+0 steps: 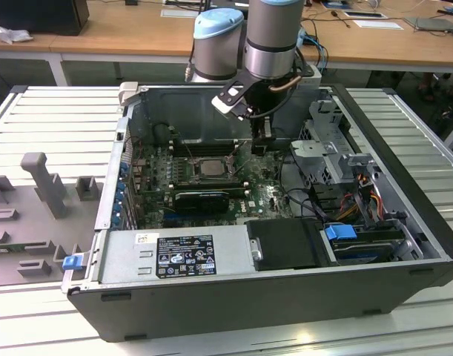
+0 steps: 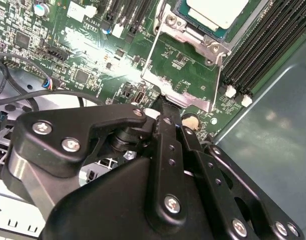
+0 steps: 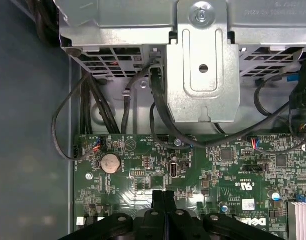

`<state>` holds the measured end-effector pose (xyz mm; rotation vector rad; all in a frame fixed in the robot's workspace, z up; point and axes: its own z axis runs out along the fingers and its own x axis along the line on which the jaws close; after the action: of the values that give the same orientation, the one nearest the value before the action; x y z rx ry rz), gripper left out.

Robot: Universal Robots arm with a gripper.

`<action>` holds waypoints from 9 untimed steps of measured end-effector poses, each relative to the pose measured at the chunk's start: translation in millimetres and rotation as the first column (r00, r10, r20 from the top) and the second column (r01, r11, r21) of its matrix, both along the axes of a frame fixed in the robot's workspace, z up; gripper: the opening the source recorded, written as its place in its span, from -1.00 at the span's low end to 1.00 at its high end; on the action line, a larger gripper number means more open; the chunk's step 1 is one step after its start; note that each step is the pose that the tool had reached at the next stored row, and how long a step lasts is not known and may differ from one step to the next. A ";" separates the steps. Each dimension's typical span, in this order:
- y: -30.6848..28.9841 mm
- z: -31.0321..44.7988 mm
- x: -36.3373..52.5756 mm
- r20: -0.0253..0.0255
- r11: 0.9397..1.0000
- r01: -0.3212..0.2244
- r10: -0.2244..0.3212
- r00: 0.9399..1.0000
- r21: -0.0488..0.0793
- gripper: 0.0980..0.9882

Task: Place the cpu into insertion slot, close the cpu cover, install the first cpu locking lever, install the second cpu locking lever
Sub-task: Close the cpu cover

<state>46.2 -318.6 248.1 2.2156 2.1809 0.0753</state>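
From the exterior view's left we've got grey fixtures (image 1: 44,185) off to the side. Next comes the open case (image 1: 211,311), with the power supply (image 1: 174,256) up front and a long black card (image 1: 202,199) just behind it. The cpu (image 1: 209,167) already sits face up in the insertion slot (image 2: 213,46). In the second wrist view the cpu cover (image 2: 190,100) lies flipped open, with green board showing through its window. The gripper (image 2: 165,112) has its jaws pinched together right at the cover's outer edge, and the cpu is a bit beyond that. We can't tell if they actually touch. Memory slots (image 2: 263,45) run beside the slot. Further right, the drive cage (image 1: 322,144) and loose cables (image 3: 100,110) crowd in close.
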 end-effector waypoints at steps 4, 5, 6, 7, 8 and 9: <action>0.0 0.0 -1.5 0.000 1.000 0.000 0.000 1.000 0.000 -0.98; 0.0 0.0 -1.7 0.000 1.000 0.000 0.000 1.000 0.000 -0.98; 0.0 0.0 -2.0 0.000 1.000 0.000 0.000 1.000 0.000 -0.98; 0.0 0.0 -2.1 0.000 1.000 0.000 0.000 1.000 0.000 -0.98; 0.0 0.0 -2.3 0.000 1.000 0.000 0.000 1.000 0.000 -0.98; 0.0 0.0 -2.6 0.000 1.000 0.000 0.000 1.000 0.000 -0.98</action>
<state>43.6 -318.6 248.1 2.2156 2.1808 0.0753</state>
